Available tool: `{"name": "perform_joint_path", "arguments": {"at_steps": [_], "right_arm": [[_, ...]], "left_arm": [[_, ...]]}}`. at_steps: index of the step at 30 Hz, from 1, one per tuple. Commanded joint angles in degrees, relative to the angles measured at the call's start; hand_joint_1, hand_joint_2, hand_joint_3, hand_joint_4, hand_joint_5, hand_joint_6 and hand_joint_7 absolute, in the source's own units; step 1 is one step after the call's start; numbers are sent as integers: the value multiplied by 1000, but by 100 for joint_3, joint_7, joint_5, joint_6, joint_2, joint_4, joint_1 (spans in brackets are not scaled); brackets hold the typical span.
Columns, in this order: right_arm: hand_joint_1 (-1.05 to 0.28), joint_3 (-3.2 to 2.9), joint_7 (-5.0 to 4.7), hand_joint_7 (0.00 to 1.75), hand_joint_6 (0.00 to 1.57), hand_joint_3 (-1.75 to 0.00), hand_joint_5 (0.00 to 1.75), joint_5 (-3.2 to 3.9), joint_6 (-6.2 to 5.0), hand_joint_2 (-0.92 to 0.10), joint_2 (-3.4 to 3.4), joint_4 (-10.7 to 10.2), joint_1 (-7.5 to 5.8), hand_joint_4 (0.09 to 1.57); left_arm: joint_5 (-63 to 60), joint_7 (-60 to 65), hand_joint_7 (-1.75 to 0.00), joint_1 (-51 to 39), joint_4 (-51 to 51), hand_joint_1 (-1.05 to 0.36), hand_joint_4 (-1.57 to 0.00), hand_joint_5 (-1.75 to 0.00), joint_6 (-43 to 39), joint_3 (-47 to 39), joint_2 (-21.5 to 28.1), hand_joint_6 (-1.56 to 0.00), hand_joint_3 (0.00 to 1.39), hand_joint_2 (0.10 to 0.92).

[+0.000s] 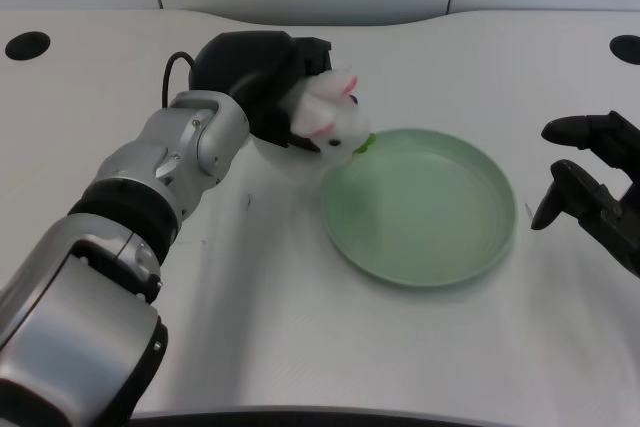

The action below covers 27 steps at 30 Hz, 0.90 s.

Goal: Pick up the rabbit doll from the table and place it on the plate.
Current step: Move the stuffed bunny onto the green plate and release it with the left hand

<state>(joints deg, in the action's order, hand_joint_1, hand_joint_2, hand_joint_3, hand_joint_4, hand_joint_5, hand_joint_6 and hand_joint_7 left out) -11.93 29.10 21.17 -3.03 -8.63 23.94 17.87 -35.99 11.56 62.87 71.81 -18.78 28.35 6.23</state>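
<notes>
Already lifted, the rabbit doll point(330, 117) sat clasped in the left robot hand point(262, 82), hanging over the plate point(420, 267) rim at ten o'clock. Best practice: carry it further toward the plate's centre, lower, then release gently.

White rabbit doll point(332, 119) with pink ears, pale green plate point(420, 209), black left hand point(262, 77), white table point(300, 327)
</notes>
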Motion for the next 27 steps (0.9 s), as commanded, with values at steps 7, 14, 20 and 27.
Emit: {"name": "perform_joint_path", "arguments": {"at_steps": [7,14,20,27], "right_arm": [[-378,30,-29,1241,581,-274,1623,-25,23,-921,13,-70,-81,693],[-369,88,-125,1246,582,-272,1643,-39,53,-921,5,-218,-137,690],[-361,101,-164,1257,579,-263,1643,-3,123,-919,-1,-293,-180,679],[-365,115,-151,1256,573,-249,1648,-6,127,-921,-10,-333,-198,685]], "left_arm": [[117,-468,-1647,311,145,-205,-1098,-1746,-77,-32,-787,-1047,87,914],[116,-590,-1550,333,276,-211,-1047,-1746,69,-44,-1112,-1063,127,917],[-35,-603,-1485,284,336,-229,-1020,-1745,171,104,-1234,-1061,164,921],[-40,-648,-1477,229,373,-253,-960,-1732,288,139,-1208,-986,110,899]]}}
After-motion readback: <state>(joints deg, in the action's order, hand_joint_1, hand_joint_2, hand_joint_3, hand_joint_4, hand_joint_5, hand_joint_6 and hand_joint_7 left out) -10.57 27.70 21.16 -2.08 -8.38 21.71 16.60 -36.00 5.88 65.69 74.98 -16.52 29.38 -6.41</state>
